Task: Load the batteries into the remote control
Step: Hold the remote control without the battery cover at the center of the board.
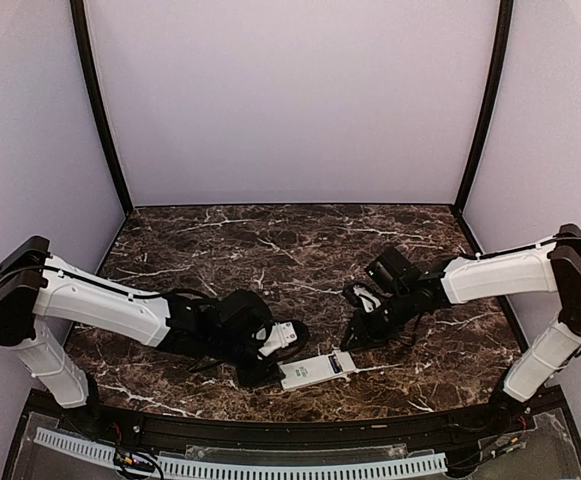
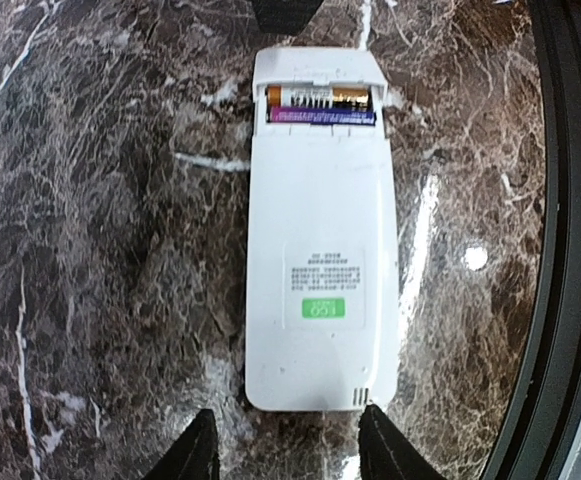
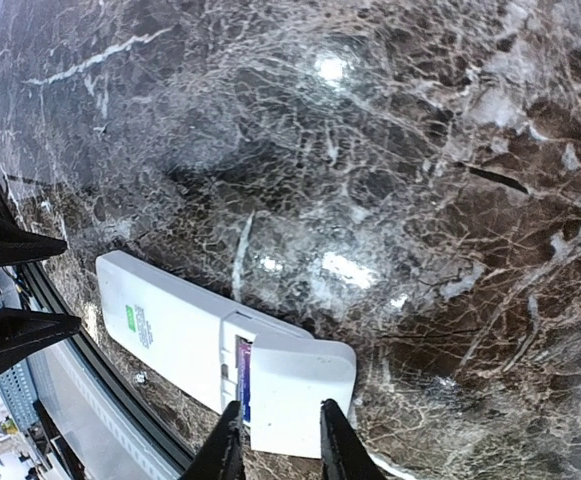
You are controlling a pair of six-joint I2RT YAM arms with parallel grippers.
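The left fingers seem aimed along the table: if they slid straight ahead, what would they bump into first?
Probably the remote control, lying back-up just ahead of the left fingers, its near end between them. Height above the table is unclear.

Bright even overhead light, white glare spots on glossy marble table [image 3: 450,200], fisheye curving at wrist-view edges

Table [image 1: 270,240]: dark brown marble with white veins is spreading across the whole floor of the booth, glints of light shining on it.
Walls [image 1: 290,100]: plain pale lilac panels are closing in the back and both sides.
Corner posts [image 1: 98,110]: thin black bars are rising at the two back corners – leaning slightly outward.
Cover plate [image 3: 300,395]: a small flat white plate is lying low near the table's front edge.
Cable strip [image 1: 270,466]: a white slotted strip is running along the front – below the table's black rim.
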